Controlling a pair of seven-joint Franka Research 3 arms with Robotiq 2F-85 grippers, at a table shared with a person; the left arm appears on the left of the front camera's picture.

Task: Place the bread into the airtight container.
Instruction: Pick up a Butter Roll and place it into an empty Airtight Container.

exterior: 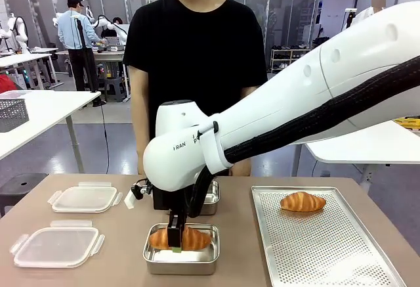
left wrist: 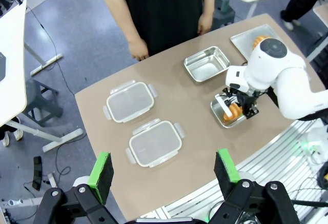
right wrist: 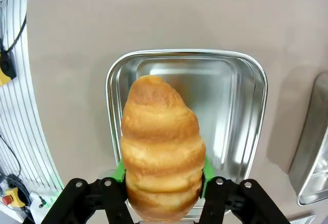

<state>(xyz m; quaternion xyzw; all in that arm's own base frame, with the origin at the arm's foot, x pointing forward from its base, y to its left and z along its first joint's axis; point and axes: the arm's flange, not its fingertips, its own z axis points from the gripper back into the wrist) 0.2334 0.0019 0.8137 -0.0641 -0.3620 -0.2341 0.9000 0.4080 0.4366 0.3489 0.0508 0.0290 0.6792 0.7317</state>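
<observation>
In the front view, the right claw (exterior: 174,240) is clamping the bread (exterior: 197,238) inside the near steel container (exterior: 181,262) on the bench (exterior: 125,251); in the left wrist view, the left claw (left wrist: 163,162) is hovering with its pads apart and empty; in the right wrist view, the green pads (right wrist: 121,171) are pressing on both sides of the bread.

I have the right arm (exterior: 308,103) reaching across the table (exterior: 125,238), its jaws pointing down at the bread (exterior: 197,238) lying in the near steel container (exterior: 180,264); I can't tell if they grip it. A second container (exterior: 214,201) sits just behind. Two lids lie on the left, one near (exterior: 58,246), one farther (exterior: 85,198). Another bread (exterior: 302,201) rests on the perforated tray (exterior: 328,254). A person (exterior: 197,50) stands opposite.
</observation>
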